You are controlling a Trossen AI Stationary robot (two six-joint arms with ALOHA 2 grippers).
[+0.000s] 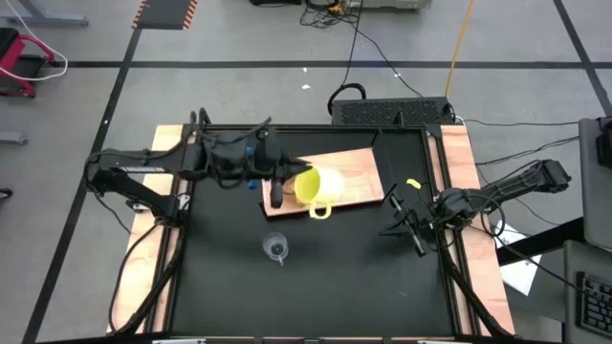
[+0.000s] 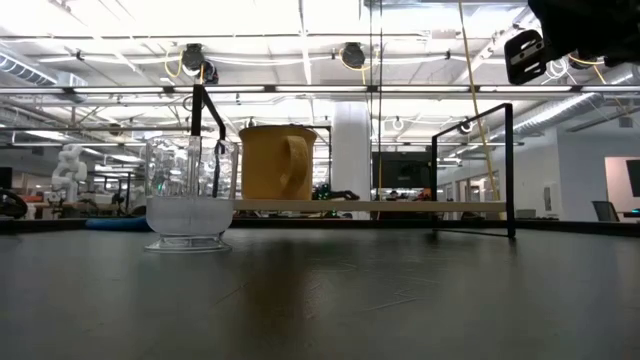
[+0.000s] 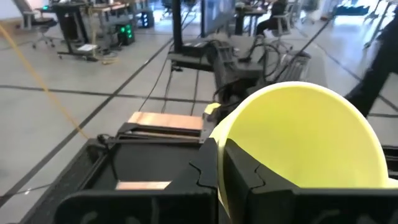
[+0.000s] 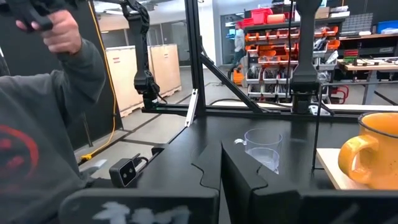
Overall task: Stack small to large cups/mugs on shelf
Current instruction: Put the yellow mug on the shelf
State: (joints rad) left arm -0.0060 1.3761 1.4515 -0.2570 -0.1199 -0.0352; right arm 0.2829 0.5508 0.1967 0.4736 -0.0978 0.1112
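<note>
Black tabletop [image 1: 316, 287], matte, framed by pale wood side boards and a dark metal frame; grey floor with dark tape lines all round, cables trailing at twelve o'clock. The light-wood shelf [image 1: 356, 175] lies flat just above the tabletop's centre, tilted slightly. Left gripper [image 1: 287, 182] reaches in from nine o'clock over the shelf's near-left end, its fingers [image 3: 186, 186] clamped on the rim of the yellow mug [image 1: 318, 188], which is tipped on its side with the handle pointing toward six o'clock; wrist view shows the wall pinched between the two dark fingers. Orange-brown mug [image 2: 277, 160] stands upright on the shelf in the low view; from above it is mostly hidden under the left arm. Clear glass cup [image 1: 276, 248] stands upright on the tabletop at six o'clock of the shelf, apart from it. Right gripper [image 1: 409, 218] waits at three o'clock near the table edge; whether its fingers are apart, cannot tell. Room beyond: open workshop, ceiling light strips, racks of orange bins; a person's grey sleeve [image 4: 43, 112] close to the right wrist camera.
</note>
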